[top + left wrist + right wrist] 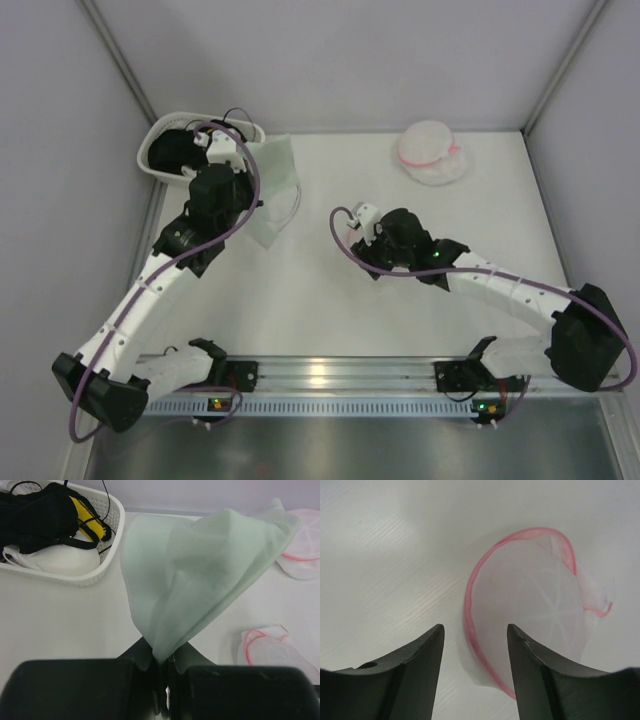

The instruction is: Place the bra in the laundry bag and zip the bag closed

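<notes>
While the left gripper clamps the green mesh bag, the right gripper stands half open (empty).
Green mesh bag at 11 o'clock above the table; laundry bag at 1 o'clock.

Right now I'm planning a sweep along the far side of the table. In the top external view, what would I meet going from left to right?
white basket → green mesh bag → laundry bag

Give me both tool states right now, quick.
Left tool: closed, pinching the pale green mesh bag.
Right tool: open, holding nothing, above the laundry bag.
</notes>
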Controlling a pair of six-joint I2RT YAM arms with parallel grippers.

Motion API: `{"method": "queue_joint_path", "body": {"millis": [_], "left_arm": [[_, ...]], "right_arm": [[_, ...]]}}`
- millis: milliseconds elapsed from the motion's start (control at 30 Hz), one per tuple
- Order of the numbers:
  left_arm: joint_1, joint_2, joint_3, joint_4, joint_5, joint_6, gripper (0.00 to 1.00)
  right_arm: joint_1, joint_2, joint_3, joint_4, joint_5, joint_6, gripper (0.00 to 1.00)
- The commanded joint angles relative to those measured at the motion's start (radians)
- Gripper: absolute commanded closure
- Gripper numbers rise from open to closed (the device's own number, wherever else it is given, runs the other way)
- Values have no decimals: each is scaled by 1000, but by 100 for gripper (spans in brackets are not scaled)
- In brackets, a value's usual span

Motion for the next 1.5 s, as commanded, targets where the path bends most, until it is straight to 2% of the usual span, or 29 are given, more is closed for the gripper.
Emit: {"method": "queue_joint_path", "body": {"millis": [0,167,267,300,400,500,633,767,833,933,1067,1167,1267,1400,1433,1467], "left_arm": [[5,-6,-4,25,-3,3,100],[7,-9,-3,25,5,5,100],[7,-9,-3,25,6,6,100],[7,-8,-3,24,6,6,100],[7,-11,-3,24,8,8,100],[7,-6,-6,24,9,8,100],[7,0,-1,24,24,9,100],[7,-2,-3,24,40,9,100],[8,-5,-6,25,35,9,100],[7,-13,-9,25,29,9,100],[8,-14,-14,27,32,6,100],[8,-13,-17,25,34,9,100],[8,-17,-18,25,31,12,100],[10,-23,-21,25,28,14,100],[10,-22,-21,25,29,16,100],[10,-20,-23,24,31,14,100]], "right_arm": [[22,31,45,-22,20,-28,46],[24,72,55,-21,95,-28,53],[25,90,69,-21,103,-23,64],[24,93,72,-22,101,-22,71],[24,89,78,-28,83,-14,80],[24,67,69,-19,87,-8,100],[22,63,90,-45,107,1,100],[20,49,98,-32,95,24,90],[11,60,123,-31,100,72,89],[-13,102,198,-63,62,205,100],[-9,167,259,-91,-2,287,100],[-1,192,244,-85,23,304,81],[-3,212,238,-100,29,298,70],[-1,215,238,-94,29,305,68],[-1,213,239,-90,26,307,64],[-1,210,241,-88,22,308,57]]}}
